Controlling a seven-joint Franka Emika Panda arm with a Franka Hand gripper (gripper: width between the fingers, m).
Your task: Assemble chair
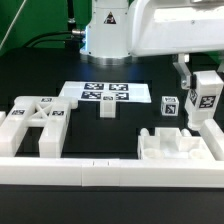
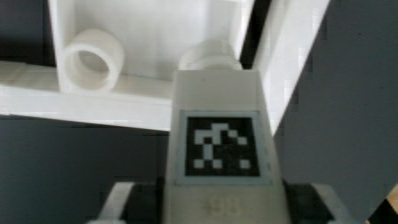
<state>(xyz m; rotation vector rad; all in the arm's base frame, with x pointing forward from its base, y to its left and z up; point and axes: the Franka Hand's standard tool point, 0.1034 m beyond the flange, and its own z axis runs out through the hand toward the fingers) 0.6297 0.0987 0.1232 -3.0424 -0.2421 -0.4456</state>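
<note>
As the exterior view shows, the gripper (image 1: 200, 84) at the exterior view's right, mid-height, pinches a long chair piece (image 1: 206, 102), jaws pressed on its sides. Piece hangs approx. upright, long axis vertical, tag facing cam. Notched block (image 1: 176, 146) sits lower right, just below it; X-braced frame (image 1: 35, 122) lower left; marker board (image 1: 105, 93) centre.

Wrist view: piece (image 2: 222, 130) runs lengthwise away from cam., far end pointing toward a white part w/ round hole (image 2: 89, 65). Step, prob.: fitting piece into its socket. Next calls for tip lined up w/ hole, then straight descent.
</note>
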